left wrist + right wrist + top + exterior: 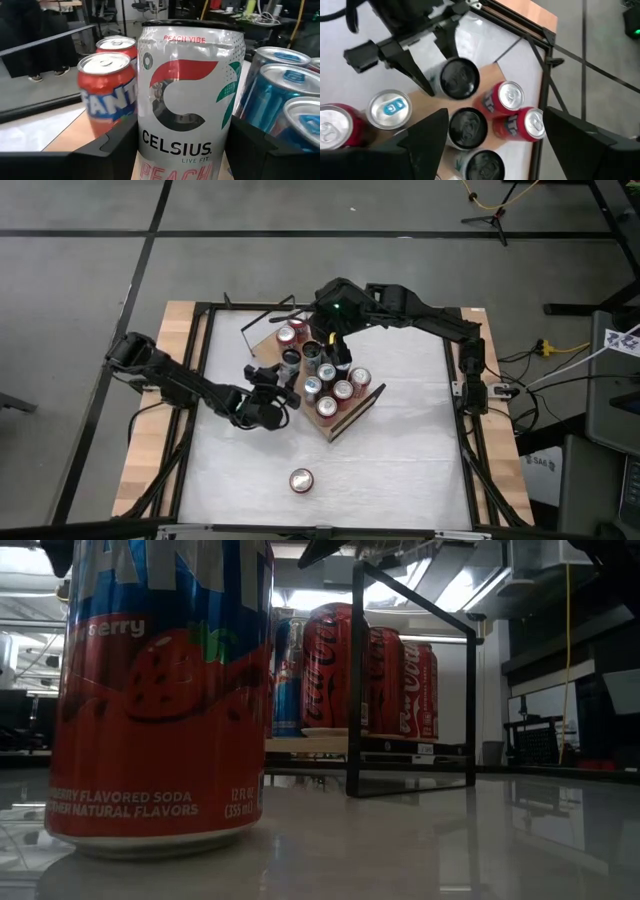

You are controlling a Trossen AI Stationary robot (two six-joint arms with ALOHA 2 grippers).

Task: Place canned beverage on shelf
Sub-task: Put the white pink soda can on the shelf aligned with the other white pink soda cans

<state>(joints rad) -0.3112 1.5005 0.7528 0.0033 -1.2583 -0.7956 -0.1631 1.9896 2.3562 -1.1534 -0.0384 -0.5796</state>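
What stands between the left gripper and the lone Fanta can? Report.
Nothing on the tabletop between them, but the left gripper is closed on a Celsius can at the shelf, not free for the Fanta can.

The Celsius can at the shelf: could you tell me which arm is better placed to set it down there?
Left, probably. The left pincer already straddles the Celsius can at the shelf edge, while the right pincer hovers open above the cans already standing there.
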